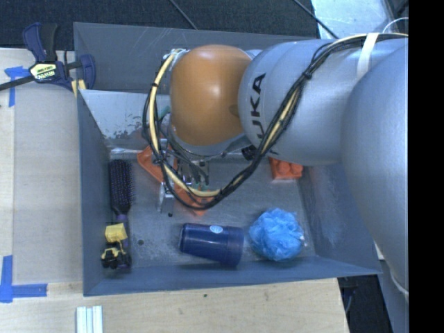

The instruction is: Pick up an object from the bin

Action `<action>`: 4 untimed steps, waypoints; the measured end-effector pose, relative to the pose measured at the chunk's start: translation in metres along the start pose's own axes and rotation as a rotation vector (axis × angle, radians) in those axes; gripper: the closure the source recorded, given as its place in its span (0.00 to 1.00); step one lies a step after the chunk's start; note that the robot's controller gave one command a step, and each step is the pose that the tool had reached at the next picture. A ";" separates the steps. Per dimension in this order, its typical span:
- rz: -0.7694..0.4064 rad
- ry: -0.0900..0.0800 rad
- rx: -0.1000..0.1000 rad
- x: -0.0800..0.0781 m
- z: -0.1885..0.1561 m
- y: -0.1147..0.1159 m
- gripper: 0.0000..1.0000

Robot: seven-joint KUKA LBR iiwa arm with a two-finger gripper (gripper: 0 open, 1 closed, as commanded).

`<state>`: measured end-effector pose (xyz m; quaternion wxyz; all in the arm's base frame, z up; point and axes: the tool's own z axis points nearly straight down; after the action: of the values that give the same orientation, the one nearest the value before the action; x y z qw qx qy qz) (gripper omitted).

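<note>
Black letters "UKA" stand on the arm [326, 109].

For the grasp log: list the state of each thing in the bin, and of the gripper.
Black hairbrush: lying flat by the left wall.
Yellow-and-black toy: lying in the near-left corner.
Dark blue cylinder: on its side by the front wall.
Blue crumpled ball: resting right of the cylinder.
Orange piece: partly hidden under the arm.
Gripper: low in the bin, right of the hairbrush.
</note>
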<state>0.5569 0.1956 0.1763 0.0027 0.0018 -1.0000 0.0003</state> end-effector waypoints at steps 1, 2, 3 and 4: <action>0.004 -0.008 -0.002 -0.002 -0.005 -0.001 0.00; 0.251 -0.011 -0.004 -0.057 0.094 -0.046 0.00; 0.112 -0.013 -0.004 -0.046 0.033 -0.090 0.00; 0.468 -0.004 -0.003 -0.057 0.077 -0.085 0.00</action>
<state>0.6142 0.1111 0.0994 0.0004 -0.2299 -0.9732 -0.0004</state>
